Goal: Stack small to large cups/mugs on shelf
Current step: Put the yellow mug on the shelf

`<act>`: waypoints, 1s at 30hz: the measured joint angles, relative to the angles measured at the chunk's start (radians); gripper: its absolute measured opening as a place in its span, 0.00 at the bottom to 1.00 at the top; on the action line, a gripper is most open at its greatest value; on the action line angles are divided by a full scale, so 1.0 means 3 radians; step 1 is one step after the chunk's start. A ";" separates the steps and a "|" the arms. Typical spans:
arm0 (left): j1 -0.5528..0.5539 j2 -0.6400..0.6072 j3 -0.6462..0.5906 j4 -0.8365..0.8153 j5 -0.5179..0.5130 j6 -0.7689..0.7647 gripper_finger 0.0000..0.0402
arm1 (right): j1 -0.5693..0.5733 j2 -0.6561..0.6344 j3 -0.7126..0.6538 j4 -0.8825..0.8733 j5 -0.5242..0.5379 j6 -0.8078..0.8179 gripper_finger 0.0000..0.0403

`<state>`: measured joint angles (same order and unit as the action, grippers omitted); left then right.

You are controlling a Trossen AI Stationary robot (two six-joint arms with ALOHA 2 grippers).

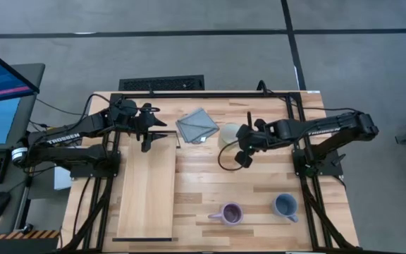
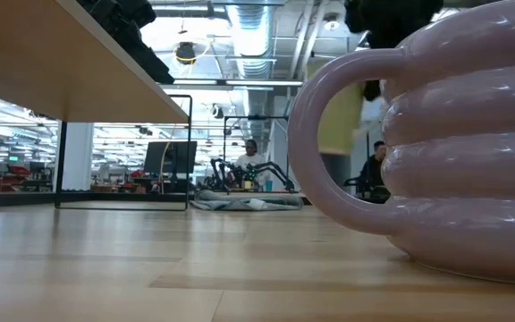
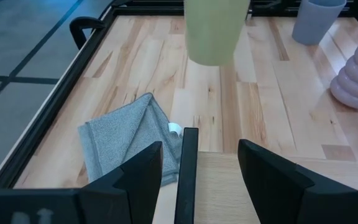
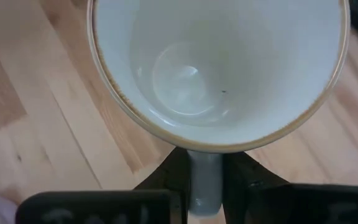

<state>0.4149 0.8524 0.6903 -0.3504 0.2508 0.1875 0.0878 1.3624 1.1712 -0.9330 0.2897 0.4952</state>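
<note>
My right gripper (image 1: 240, 141) is shut on the cream-white mug (image 1: 228, 134), which is in the air over the table's far middle. It also shows in the left wrist view (image 3: 216, 28) and the low view (image 2: 338, 112). The purple mug (image 1: 231, 213) and the grey-blue mug (image 1: 285, 205) stand upright on the plank table near its front edge. The pale-wood shelf (image 1: 146, 190) is a raised board along the table's left. My left gripper (image 3: 197, 165) is open and empty over the shelf's far end. My right gripper pinches the cream-white mug's handle (image 4: 204, 186) between its two fingers (image 4: 173, 171). The fingers come from above, slanting in from the table's right side. The mug sits upright with its mouth up, lifted clear of the table.
A grey folded cloth (image 1: 197, 125) lies on the table between the shelf's far end and the cream mug. The shelf's dark frame edge (image 3: 188, 168) runs between my left fingers. Bare planks lie between the shelf and the two standing mugs.
</note>
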 joint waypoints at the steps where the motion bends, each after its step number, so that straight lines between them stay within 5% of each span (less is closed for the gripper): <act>1: 0.0000 0.0000 0.0000 0.0000 0.0000 0.0000 0.50 | -0.0016 0.0001 0.0044 0.0005 0.0000 -0.0046 0.17; 30: 0.0000 0.0001 0.0000 -0.0086 0.0000 -0.0041 0.50 | -0.0043 0.1665 0.1712 -0.0219 -0.0718 -0.1157 0.17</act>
<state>0.4148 0.8528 0.6903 -0.3762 0.2508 0.1752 0.0748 1.8619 1.6849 -0.9986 0.0744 0.1482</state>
